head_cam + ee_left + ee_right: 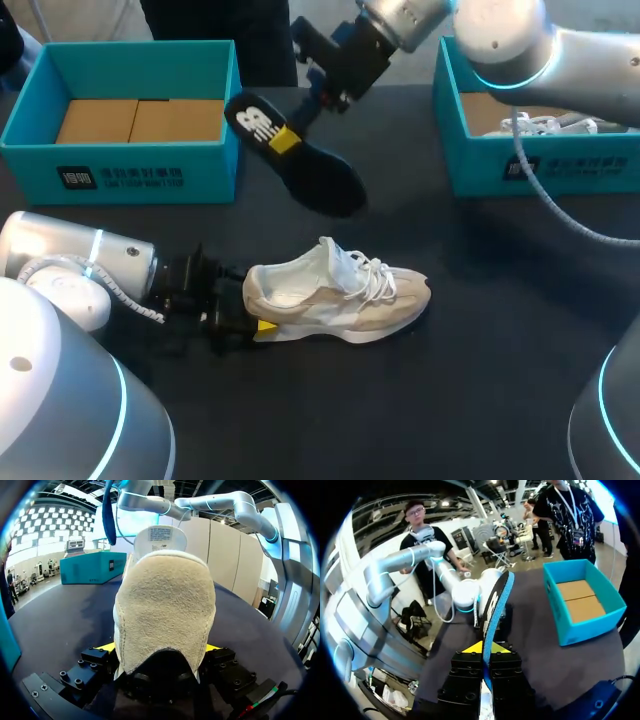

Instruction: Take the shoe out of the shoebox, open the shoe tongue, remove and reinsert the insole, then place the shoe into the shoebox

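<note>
Shoe point(340, 295) heel sits in left gripper point(252, 308), fingers clamped on it to steady it. Right gripper point(285, 138) pinches insole point(315, 175) above shoe, likely for reinsertion.

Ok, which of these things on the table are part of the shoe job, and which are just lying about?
Job: shoe, its heel in the left gripper; insole, in the right gripper; empty box.
Lying about: second box, with another shoe inside.

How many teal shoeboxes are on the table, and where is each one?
2. The left shoebox stands at the far left, only cardboard inside. The right shoebox stands at the far right, white laces showing inside.
</note>
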